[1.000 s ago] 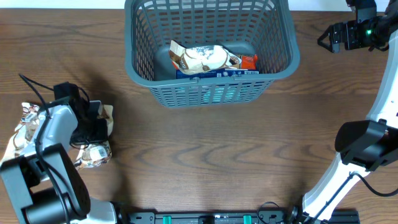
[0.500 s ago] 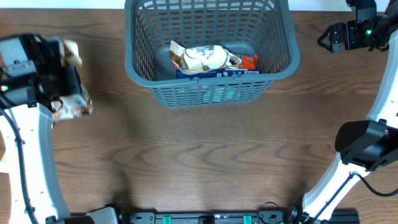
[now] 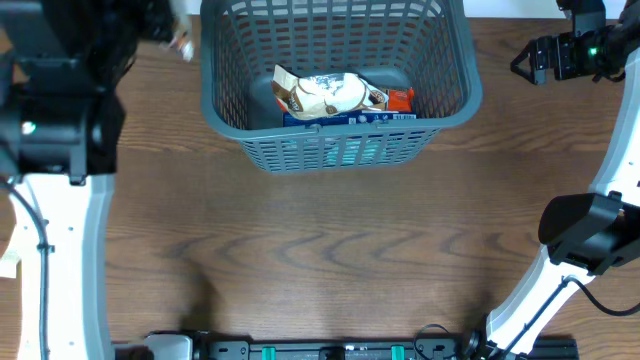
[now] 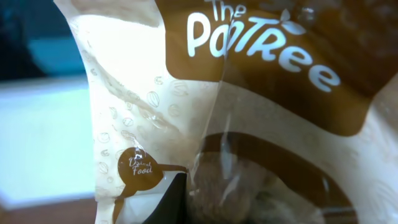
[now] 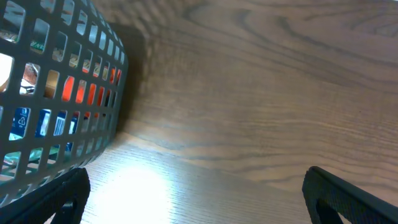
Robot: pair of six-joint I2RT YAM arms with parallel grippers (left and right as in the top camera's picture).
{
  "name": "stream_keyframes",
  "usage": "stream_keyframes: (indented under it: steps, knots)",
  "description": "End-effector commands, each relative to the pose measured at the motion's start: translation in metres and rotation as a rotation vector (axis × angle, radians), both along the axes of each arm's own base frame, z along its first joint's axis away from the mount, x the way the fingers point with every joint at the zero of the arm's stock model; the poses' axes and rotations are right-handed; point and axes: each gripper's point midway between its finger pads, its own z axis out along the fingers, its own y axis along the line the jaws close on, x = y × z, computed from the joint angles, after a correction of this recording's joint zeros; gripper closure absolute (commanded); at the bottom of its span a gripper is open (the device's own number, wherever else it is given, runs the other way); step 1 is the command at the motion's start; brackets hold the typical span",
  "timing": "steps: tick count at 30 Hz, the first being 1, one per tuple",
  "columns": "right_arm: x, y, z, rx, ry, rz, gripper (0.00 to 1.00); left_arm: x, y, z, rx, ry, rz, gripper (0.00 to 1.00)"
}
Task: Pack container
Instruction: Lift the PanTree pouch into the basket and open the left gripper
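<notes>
The dark grey slotted container (image 3: 214, 108) stands at the far middle of the table and shows at the left of the right wrist view (image 5: 56, 81). Inside lie a brown and cream packet (image 3: 322, 94), a blue box (image 3: 350, 118) and an orange-red packet (image 3: 400, 98). My left arm (image 3: 60, 110) is raised high at the far left. Its gripper (image 4: 179, 200) is shut on a brown and cream snack packet (image 4: 205, 93), whose edge peeks out just left of the container's rim (image 3: 181, 42). My right gripper (image 3: 528, 60) is open and empty, right of the container.
Brown wooden table (image 3: 320, 250). A pale scrap (image 3: 8, 264) shows at the left edge beside the left arm. The right arm's base (image 3: 585, 235) stands at the right side. A black rail (image 3: 330, 350) runs along the front edge.
My left arm has lifted the snack packet off the table at the left and carried it up and away, to beside the container's left rim. The right arm has not moved.
</notes>
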Motion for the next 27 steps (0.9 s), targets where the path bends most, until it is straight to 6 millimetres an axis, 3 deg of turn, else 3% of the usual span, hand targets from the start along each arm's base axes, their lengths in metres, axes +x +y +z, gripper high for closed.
stream_keyframes:
  steps: [1, 4, 7, 10, 12, 15, 18, 23, 24, 25, 26, 27]
  knots:
    - [0.001, 0.004, 0.0, 0.008, -0.001, 0.001, 0.01, 0.029, -0.036, -0.017, 0.043, 0.016, -0.082, 0.94]
    - [0.001, 0.004, 0.0, 0.007, -0.001, 0.001, 0.01, 0.045, -0.081, -0.038, 0.136, 0.021, -0.185, 0.94]
    - [0.001, 0.004, 0.0, 0.007, 0.0, 0.001, 0.01, 0.051, -0.128, -0.071, 0.29, 0.044, -0.309, 0.94]
    - [0.001, 0.004, 0.0, 0.007, 0.0, 0.0, 0.01, 0.045, -0.172, -0.116, 0.501, 0.085, -0.466, 0.94]
    - [0.001, 0.004, 0.0, 0.008, 0.002, 0.0, 0.01, 0.039, -0.189, -0.143, 0.579, 0.129, -0.538, 0.94]
    - [0.0, 0.005, 0.0, 0.009, 0.003, 0.001, 0.01, 0.027, -0.201, -0.185, 0.661, 0.237, -0.624, 0.94]
    - [0.0, 0.005, 0.0, 0.009, 0.004, 0.001, 0.01, 0.015, -0.196, -0.235, 0.777, 0.374, -0.722, 0.94]
    - [0.0, 0.005, 0.0, 0.01, 0.007, 0.001, 0.01, 0.007, -0.19, -0.288, 0.813, 0.536, -0.783, 0.94]
    - [-0.001, 0.005, -0.001, 0.01, 0.008, 0.001, 0.01, 0.007, -0.19, -0.292, 0.814, 0.547, -0.786, 0.87]
    - [-0.001, 0.005, -0.001, 0.01, 0.009, 0.001, 0.01, 0.007, -0.191, -0.296, 0.814, 0.555, -0.788, 0.49]
    - [-0.001, 0.005, -0.001, 0.011, 0.011, 0.001, 0.01, 0.008, -0.191, -0.297, 0.814, 0.558, -0.788, 0.37]
    - [-0.002, 0.005, -0.001, 0.012, 0.013, 0.001, 0.01, 0.008, -0.191, -0.298, 0.815, 0.557, -0.788, 0.32]
